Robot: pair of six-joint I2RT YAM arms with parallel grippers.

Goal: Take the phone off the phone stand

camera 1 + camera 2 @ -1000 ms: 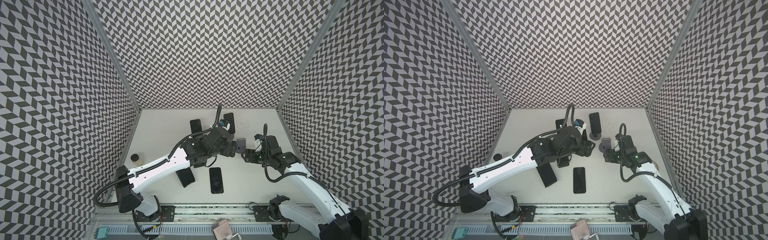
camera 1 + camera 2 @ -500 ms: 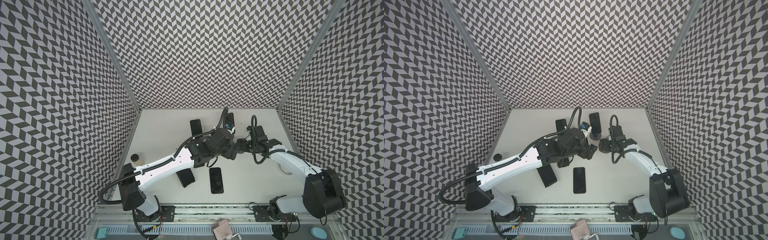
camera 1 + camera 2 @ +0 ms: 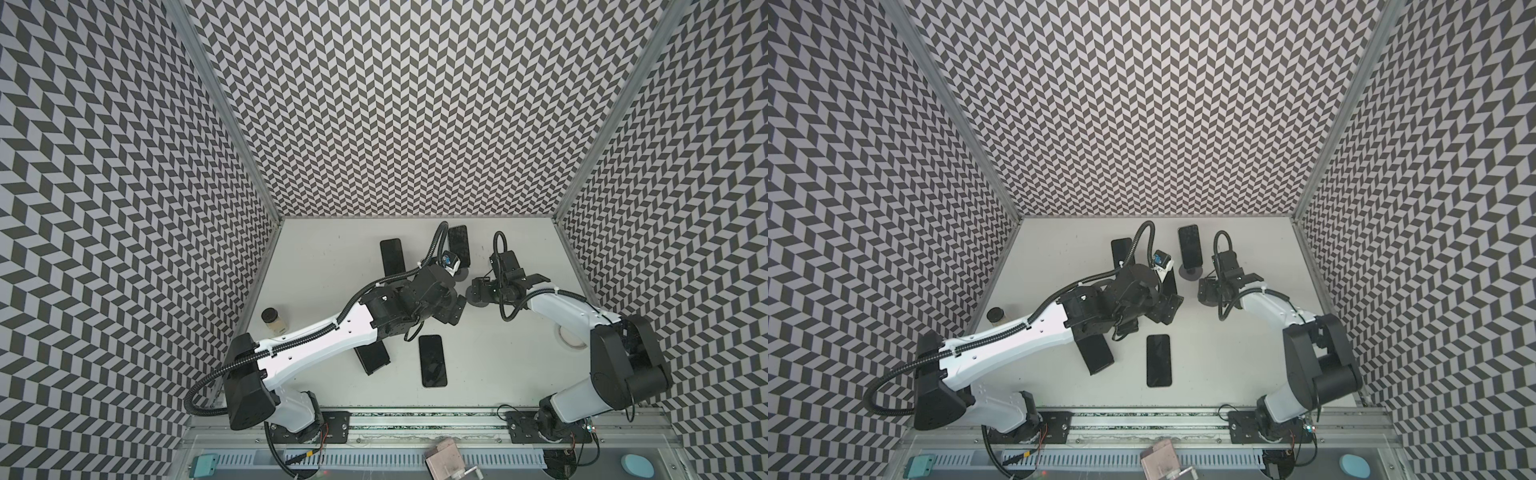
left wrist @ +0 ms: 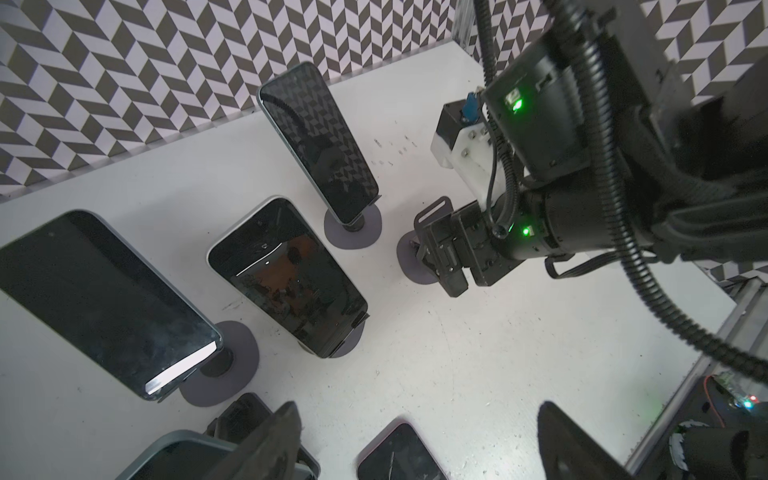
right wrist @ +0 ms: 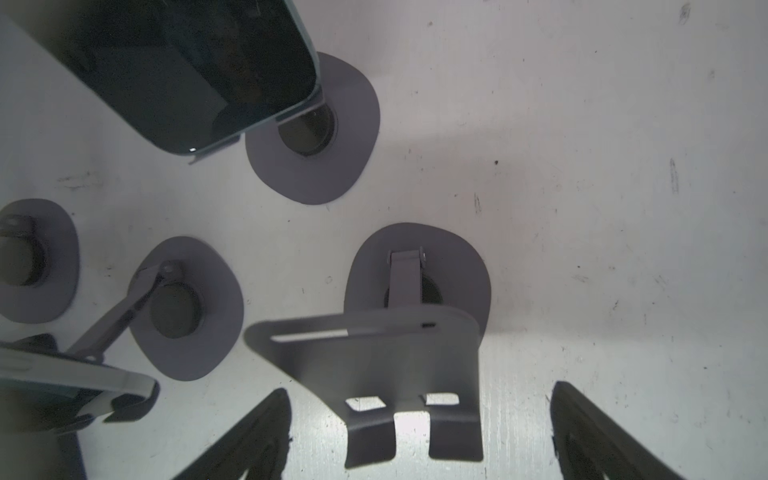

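Note:
An empty grey phone stand (image 5: 386, 361) stands between the fingers of my right gripper (image 5: 415, 440), which is open around the stand's lower lip without touching it. In both top views the right gripper (image 3: 473, 291) hides most of that stand. A black phone (image 3: 432, 360) lies flat on the table in front of the arms. My left gripper (image 4: 419, 449) is open, hovering above the table with the corner of that flat phone (image 4: 399, 455) below it. In a top view the left gripper (image 3: 1169, 309) is just left of the right gripper (image 3: 1204, 291).
Four other phones rest on stands: two at the back (image 4: 320, 145), one in the middle (image 4: 286, 278) and one nearer (image 4: 104, 303). A small jar (image 3: 274, 320) stands by the left wall. A tape roll (image 3: 569, 336) lies at the right.
My right arm has folded back and its gripper has swung left over the empty stand, its jaws opening wide. The left gripper has opened a little more and shifted slightly to the front.

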